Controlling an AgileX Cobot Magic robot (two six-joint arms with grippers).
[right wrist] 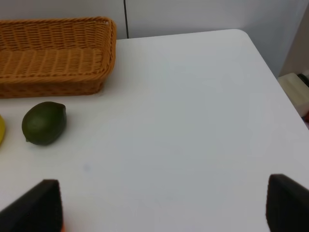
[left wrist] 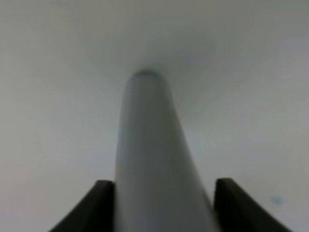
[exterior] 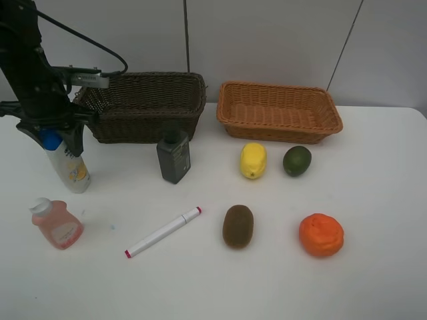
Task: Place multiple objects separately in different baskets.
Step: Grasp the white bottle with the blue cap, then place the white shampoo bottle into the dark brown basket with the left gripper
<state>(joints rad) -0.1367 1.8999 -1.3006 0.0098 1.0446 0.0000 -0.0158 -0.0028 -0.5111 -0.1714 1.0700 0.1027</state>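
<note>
Bottle beside the dark basket: left tool seems clamped below its blue cap; lift straight up, keeping it upright.

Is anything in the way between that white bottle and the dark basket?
Nothing visible does. The white blue-capped bottle, its cap in the left gripper, stands just in front of the dark brown basket, near its left end; only the basket's own wall lies between.
</note>
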